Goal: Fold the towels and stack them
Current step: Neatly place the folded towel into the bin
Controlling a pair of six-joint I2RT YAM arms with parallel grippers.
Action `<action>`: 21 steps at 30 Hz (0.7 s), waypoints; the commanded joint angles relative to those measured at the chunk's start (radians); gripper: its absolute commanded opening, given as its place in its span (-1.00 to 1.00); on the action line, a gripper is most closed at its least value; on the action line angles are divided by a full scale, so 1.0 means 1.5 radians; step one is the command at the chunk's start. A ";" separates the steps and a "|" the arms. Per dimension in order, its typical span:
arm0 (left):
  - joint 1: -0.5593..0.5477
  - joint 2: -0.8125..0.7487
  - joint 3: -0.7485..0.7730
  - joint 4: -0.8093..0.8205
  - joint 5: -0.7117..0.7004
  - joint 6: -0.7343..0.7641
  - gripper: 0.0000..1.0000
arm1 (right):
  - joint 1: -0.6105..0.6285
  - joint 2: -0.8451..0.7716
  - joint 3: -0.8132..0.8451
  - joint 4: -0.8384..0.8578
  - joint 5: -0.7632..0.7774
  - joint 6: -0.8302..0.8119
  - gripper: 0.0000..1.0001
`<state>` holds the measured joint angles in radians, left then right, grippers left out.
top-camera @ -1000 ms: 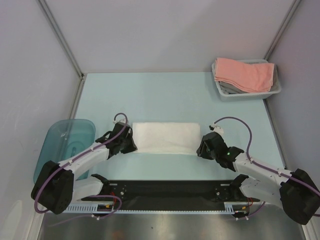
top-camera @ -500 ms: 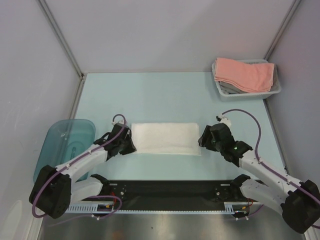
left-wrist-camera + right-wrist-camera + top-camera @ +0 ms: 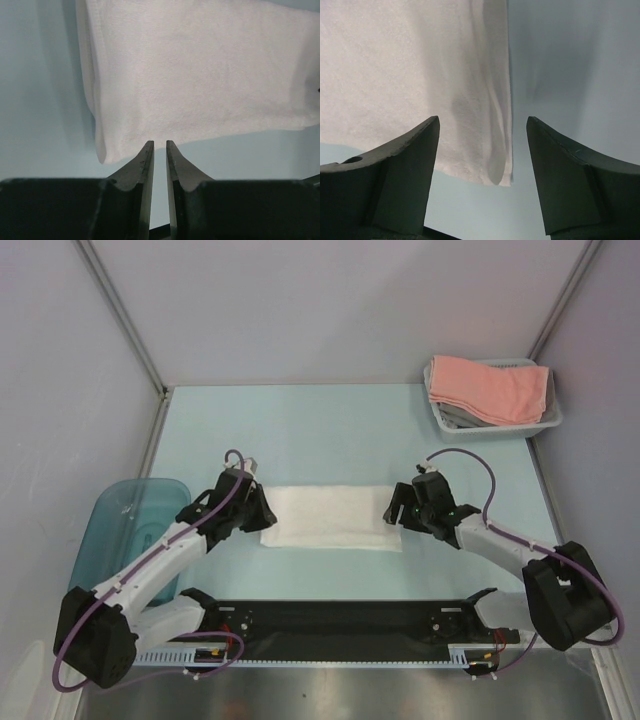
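Observation:
A white towel [image 3: 330, 518] lies folded into a long strip on the pale blue table. It fills much of the left wrist view [image 3: 200, 75] and about the left half of the right wrist view [image 3: 395, 70]. My left gripper [image 3: 258, 512] is at the towel's left end, its jaws shut and empty [image 3: 160, 146], with the tips just at the towel's edge. My right gripper [image 3: 398, 508] is open at the right end, and the towel's corner lies between its spread jaws [image 3: 483, 121]. A salmon-pink towel [image 3: 490, 387] lies over a grey towel [image 3: 460, 418] in the basket. No light blue towel shows.
The white mesh basket [image 3: 548, 422] stands at the back right corner. A teal plastic tub [image 3: 130, 520] sits at the left edge beside the left arm. Grey walls enclose the table on three sides.
Both grippers have moved away from the near edge, up along the towel's two ends. The right arm has swung inward. The towel's left end has shifted slightly.

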<state>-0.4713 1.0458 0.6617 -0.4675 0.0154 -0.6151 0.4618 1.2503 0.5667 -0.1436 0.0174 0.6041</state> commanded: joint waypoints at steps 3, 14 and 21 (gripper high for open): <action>-0.005 -0.032 0.032 -0.026 0.023 0.027 -0.58 | 0.051 0.050 0.019 0.038 0.042 -0.004 0.47; -0.005 -0.054 0.032 -0.041 0.032 0.034 -0.58 | 0.105 0.134 0.066 -0.032 0.143 0.021 -0.05; -0.004 -0.080 0.047 -0.062 0.039 0.071 -0.59 | 0.120 0.177 0.134 -0.105 0.176 0.009 -0.99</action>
<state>-0.4713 0.9661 0.6735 -0.5457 0.0563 -0.5640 0.6384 1.4902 0.7193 -0.2142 0.2184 0.6273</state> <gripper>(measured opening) 0.207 0.055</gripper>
